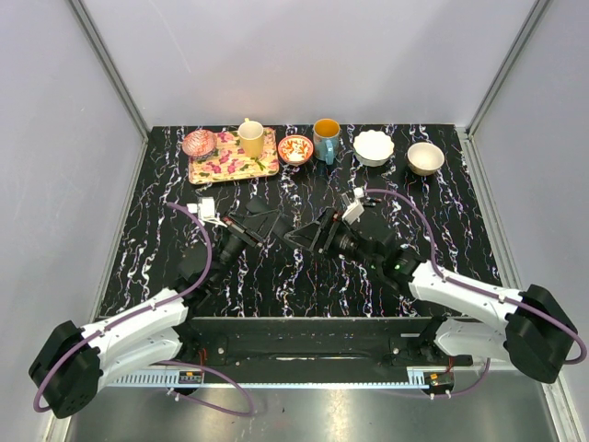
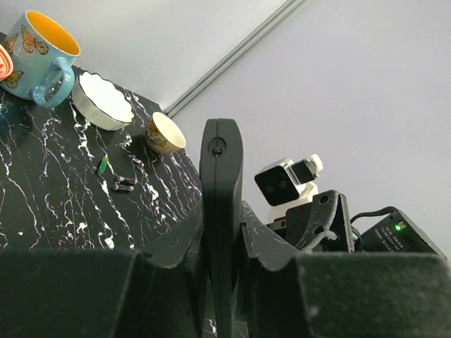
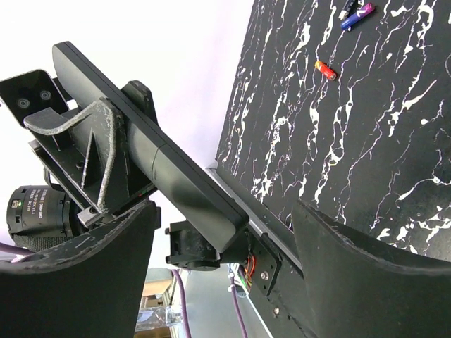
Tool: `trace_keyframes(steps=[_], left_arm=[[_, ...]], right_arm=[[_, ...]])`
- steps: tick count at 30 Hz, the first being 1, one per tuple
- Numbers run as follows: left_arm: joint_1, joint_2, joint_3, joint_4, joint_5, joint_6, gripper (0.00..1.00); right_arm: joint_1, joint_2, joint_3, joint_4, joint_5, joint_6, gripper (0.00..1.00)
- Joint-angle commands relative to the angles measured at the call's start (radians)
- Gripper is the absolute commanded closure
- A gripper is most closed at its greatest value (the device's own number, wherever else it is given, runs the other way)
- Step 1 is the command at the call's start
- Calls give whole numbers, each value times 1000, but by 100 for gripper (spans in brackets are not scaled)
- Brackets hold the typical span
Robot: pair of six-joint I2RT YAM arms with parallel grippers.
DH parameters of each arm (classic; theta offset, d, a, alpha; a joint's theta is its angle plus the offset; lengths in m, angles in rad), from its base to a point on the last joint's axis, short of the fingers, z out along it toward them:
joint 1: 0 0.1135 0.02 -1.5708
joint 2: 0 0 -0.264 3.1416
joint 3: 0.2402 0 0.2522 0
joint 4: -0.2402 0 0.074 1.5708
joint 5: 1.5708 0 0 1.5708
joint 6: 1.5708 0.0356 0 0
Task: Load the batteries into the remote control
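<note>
Print on the motor label (image 3: 34, 215) is too small to read. The left gripper (image 2: 220, 282) clamps the remote control (image 2: 220, 176) edge-up above the table (image 2: 42, 211). The right gripper (image 3: 224, 215) gapes wide either side of its end.

You are looking at a remote control (image 2: 220, 197) that is showing smooth black plastic with a soft shine. The fingers (image 2: 84, 296) of the left gripper (image 2: 220, 250) are looking dull, black and a bit grainy. The fingers (image 3: 77, 282) of the right gripper (image 3: 227, 215) are looking the same, and their edges are showing pale grey scuffs. The table (image 1: 460, 221) is shining a little, black like stone with white streaks. At the far side, the blue mug (image 2: 35, 63) and the white bowl (image 2: 102, 105) are gleaming like glazed pottery. The arm shells (image 1: 138, 331) are looking like smooth white plastic. The walls (image 1: 55, 138) are looking plain, grey and dull.
</note>
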Motion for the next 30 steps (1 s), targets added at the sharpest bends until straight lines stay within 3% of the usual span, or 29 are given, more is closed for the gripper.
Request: trace_keyframes(steps=[1,11,21,30], left_arm=[[-3,-6,1,71,-17,19,100],[-8,-1,3,61,-17,25,100],[-12,-6,6,60,-16,30,100],[-12,-7,12,54,-19,22,100]], right_arm=[[-6,15,60,63,-34,-4,18],[-11,41,99,26,-30,-24,26],[-17,52,91,14,-27,-12,45],[-22,45,73,11,-25,-7,50]])
